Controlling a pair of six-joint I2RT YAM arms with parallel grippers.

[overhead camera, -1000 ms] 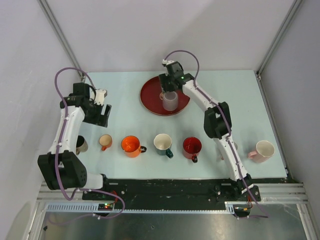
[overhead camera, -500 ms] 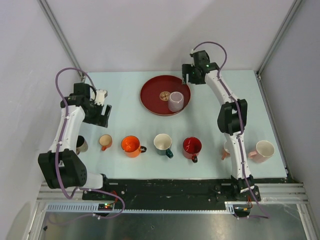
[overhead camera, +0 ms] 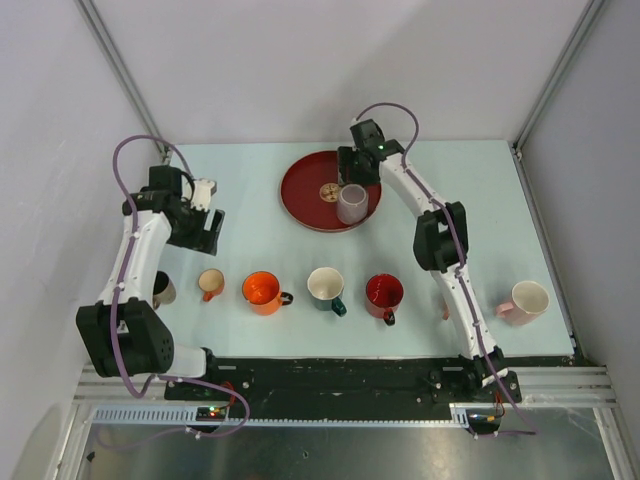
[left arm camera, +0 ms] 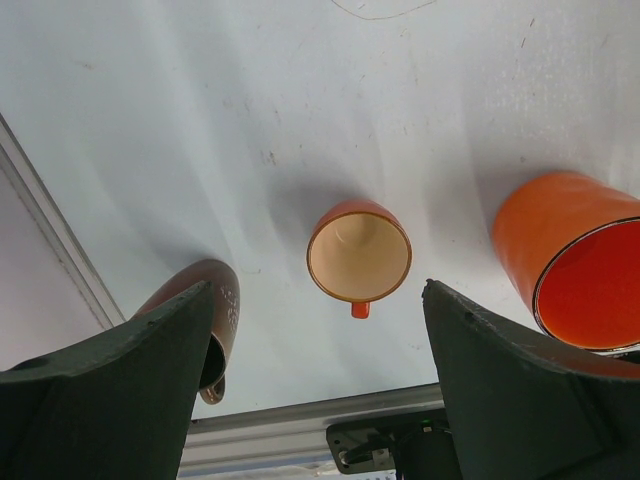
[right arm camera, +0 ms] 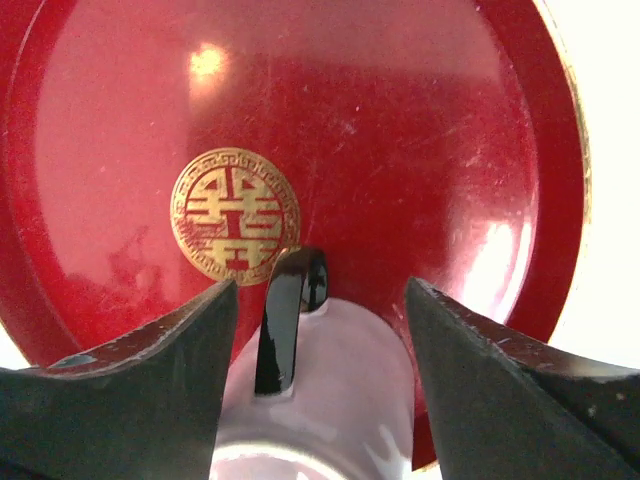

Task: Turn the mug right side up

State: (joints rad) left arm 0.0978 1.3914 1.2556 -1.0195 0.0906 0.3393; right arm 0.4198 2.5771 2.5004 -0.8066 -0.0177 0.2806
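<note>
One lilac mug [overhead camera: 351, 204] stands on the red tray [overhead camera: 300, 205], at four o'clock from its centre, seemingly base-up. The right tool [right arm camera: 320, 297] straddles it, jaws wide and holding nothing. Pinching the black handle [right arm camera: 287, 325] could topple it. The left tool [left arm camera: 318, 300] is wide too.

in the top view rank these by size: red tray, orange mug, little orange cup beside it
1. red tray
2. orange mug
3. little orange cup
All three rest on the table, so camera nearness barely matters.

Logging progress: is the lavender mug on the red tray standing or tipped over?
Standing on end: the lavender mug sits on the red tray, one round end facing up. Rim or base up: cannot tell.
</note>
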